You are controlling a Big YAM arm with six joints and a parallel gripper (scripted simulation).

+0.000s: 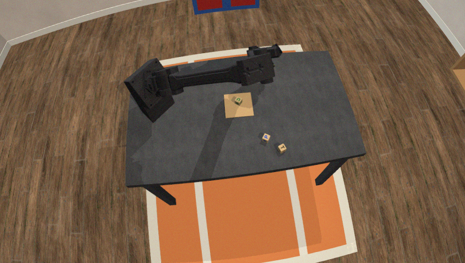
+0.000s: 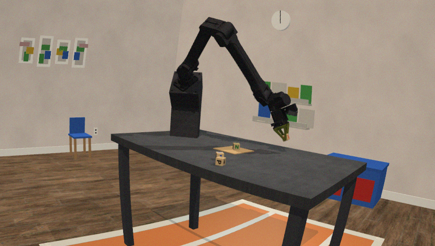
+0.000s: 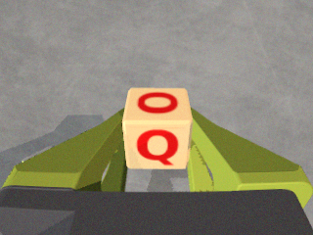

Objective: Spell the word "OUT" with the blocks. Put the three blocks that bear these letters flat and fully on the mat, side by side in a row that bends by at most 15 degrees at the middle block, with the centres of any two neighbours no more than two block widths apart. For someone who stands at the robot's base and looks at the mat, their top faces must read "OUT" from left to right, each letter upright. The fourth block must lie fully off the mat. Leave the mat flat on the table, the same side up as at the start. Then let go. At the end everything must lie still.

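Note:
My gripper is shut on a wooden block that shows a red O on one face and a red Q on the face toward the wrist camera. In the exterior view the gripper hangs tilted, well above the table, to the right of the tan mat. The top view hides the gripper under the arm. On the mat lies a block with a green letter on top; its side shows N. A block with a blue P and a T block lie off the mat, near the front edge.
The black robot base stands on the table's left back corner. The arm stretches along the back edge. A blue and red box stands on the floor beyond the table.

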